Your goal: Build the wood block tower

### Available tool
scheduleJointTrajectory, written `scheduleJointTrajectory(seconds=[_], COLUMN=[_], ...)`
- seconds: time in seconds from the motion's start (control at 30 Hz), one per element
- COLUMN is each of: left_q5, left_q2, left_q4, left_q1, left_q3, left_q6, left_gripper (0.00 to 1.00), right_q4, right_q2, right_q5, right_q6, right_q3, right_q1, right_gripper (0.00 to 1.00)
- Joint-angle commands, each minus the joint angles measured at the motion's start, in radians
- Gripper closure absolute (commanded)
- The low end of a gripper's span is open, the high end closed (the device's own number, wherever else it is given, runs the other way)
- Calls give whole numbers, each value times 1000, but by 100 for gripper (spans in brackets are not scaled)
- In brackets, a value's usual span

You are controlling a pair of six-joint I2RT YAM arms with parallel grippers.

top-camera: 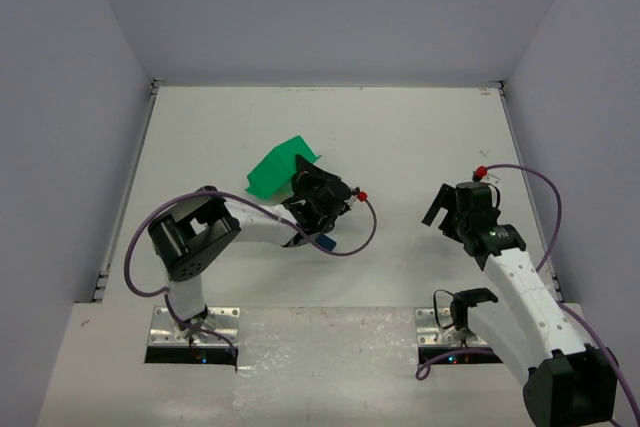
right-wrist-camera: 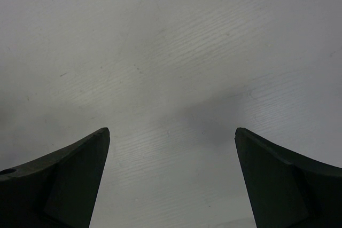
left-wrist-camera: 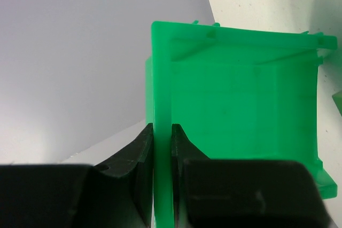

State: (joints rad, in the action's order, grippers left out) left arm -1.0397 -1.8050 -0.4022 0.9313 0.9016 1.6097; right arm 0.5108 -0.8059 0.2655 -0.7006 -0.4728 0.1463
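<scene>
My left gripper (top-camera: 301,189) is shut on the side wall of the green plastic bin (top-camera: 276,169), which sits tipped up off the table. In the left wrist view the jaws pinch the bin's thin wall (left-wrist-camera: 162,78), with the gripper (left-wrist-camera: 162,127) at its lower end, and the bin's inside looks bare. A small blue block (top-camera: 326,242) lies on the table just under my left wrist. A green block also shows at the right edge of the left wrist view. My right gripper (top-camera: 438,209) is open and empty over the bare table (right-wrist-camera: 171,52), with its fingertips wide apart around (right-wrist-camera: 172,130).
White walls close the table on the left, back and right. Purple cables loop beside both arms. The arm bases sit on metal plates at the near edge.
</scene>
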Motion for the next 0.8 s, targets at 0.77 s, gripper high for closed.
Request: scheduleJointTrajectory(seconds=[0.77], left_q5=[246], left_q2=[98], left_q4=[689], left_q1=[-732], left_q3=[818], left_q6=[-1541], left_gripper=[100], right_q4=[-116], right_q2=[18], right_q5=[-47], right_q6=[8], right_q3=[19], right_q1=[-3], right_gripper=[1])
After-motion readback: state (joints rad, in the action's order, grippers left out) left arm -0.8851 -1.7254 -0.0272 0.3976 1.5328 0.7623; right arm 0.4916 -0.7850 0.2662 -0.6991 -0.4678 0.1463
